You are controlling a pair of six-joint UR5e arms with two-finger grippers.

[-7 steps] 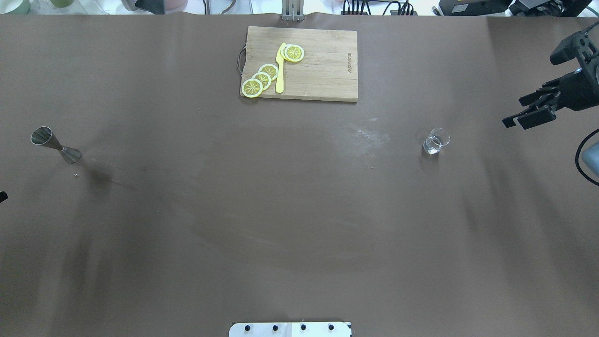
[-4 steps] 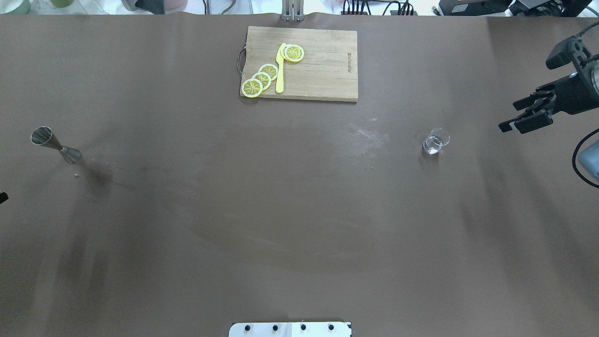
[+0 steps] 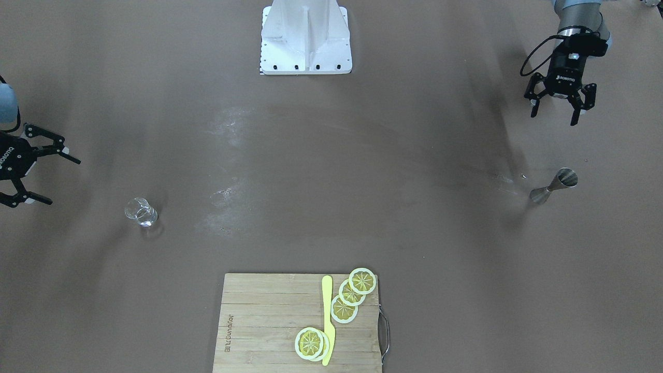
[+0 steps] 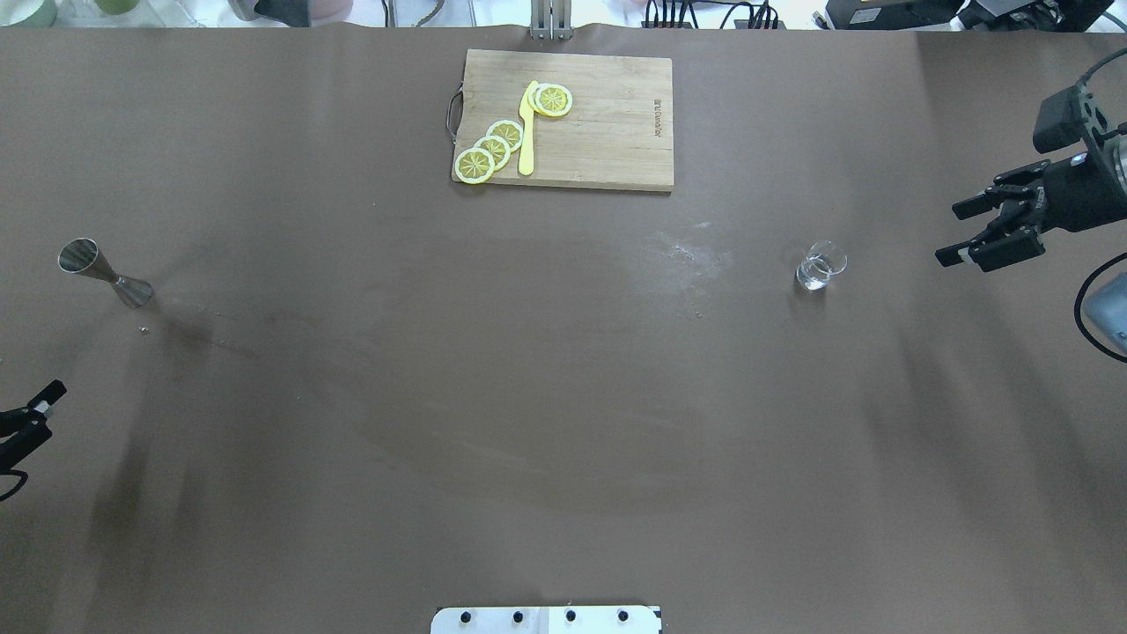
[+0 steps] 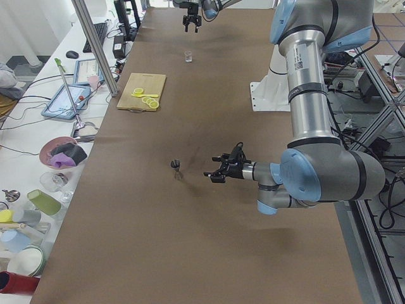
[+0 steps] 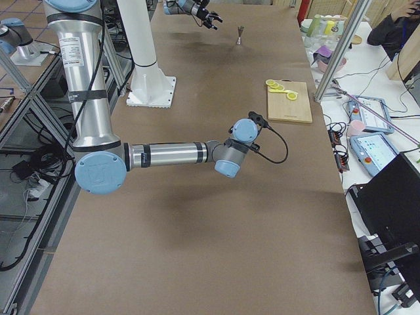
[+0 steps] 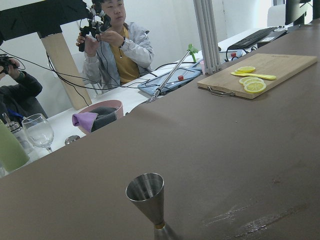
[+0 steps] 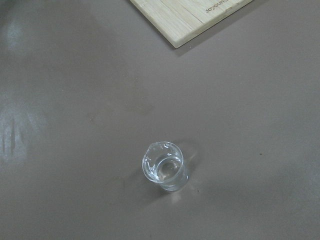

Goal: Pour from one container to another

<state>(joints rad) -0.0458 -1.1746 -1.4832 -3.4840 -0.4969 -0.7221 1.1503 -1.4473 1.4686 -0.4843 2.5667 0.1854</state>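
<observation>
A small clear glass (image 4: 821,266) holding a little clear liquid stands upright on the brown table (image 4: 563,396). It lies beyond the fingertips of the right gripper (image 4: 953,233), toward the table's middle and clear of both fingers. The right gripper's two fingers are spread wide and hold nothing. The right wrist view looks down on the glass (image 8: 164,167), which shows a pouring lip on its rim.

The second container, a steel jigger (image 4: 104,273), stands upright on its smaller cone with the wider cup uppermost. It sits ahead of the left gripper (image 3: 553,118), farther from the robot than the fingertips and apart from them. The left gripper's fingers are likewise parted and empty, and they point toward the jigger's side of the table. In the left wrist view the jigger (image 7: 150,200) fills the lower centre of the frame.

Glass and jigger are well apart, at opposite ends of the table. Between them, at the far edge from the robot, lies a wooden cutting board (image 4: 607,132) bearing lemon slices (image 4: 493,145) and a yellow knife (image 4: 526,132); neither gripper's fingers are near it. The white robot base (image 3: 305,36) stands at the near edge. Past the table's end in the left wrist view are a pink bowl (image 7: 97,117), a wine glass (image 7: 40,131) and a seated person (image 7: 120,55) holding a device.
</observation>
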